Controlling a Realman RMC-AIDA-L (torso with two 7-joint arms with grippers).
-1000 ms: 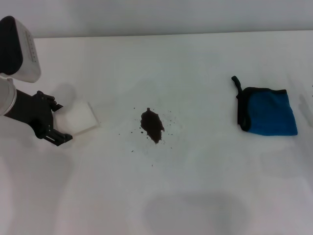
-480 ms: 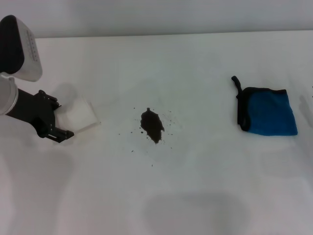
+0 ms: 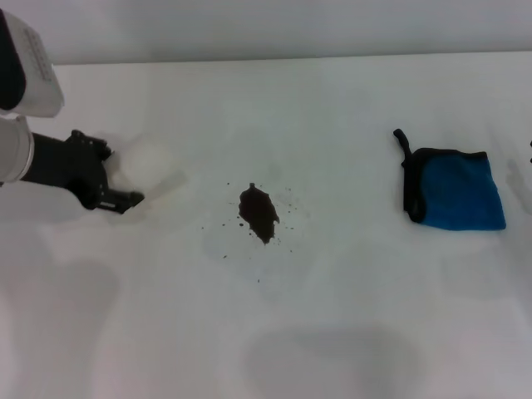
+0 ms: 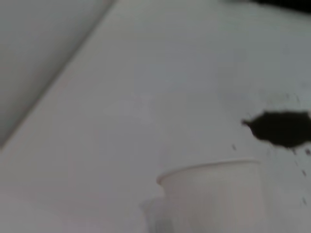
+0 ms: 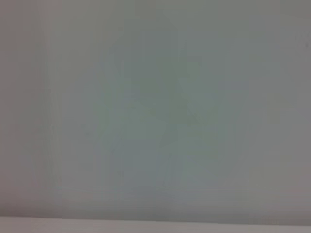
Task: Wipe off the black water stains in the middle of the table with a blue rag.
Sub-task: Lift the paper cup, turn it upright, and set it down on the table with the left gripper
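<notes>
The black water stains (image 3: pixel 259 214) are a dark blotch with small specks around it in the middle of the white table (image 3: pixel 332 332); they also show in the left wrist view (image 4: pixel 284 128). The blue rag (image 3: pixel 455 189), with black edging and a short loop, lies flat at the right, with no gripper near it. My left gripper (image 3: pixel 119 175) is at the left of the table, shut on a white paper cup (image 3: pixel 148 165), left of the stains. The cup also shows in the left wrist view (image 4: pixel 214 196), rim up. My right gripper is out of view.
The table's far edge (image 3: pixel 274 58) runs along the top of the head view against a grey wall. The right wrist view shows only a plain grey surface.
My left gripper has moved back and a little right with the cup. The cup is still tilted. The rag and stains have not moved.
</notes>
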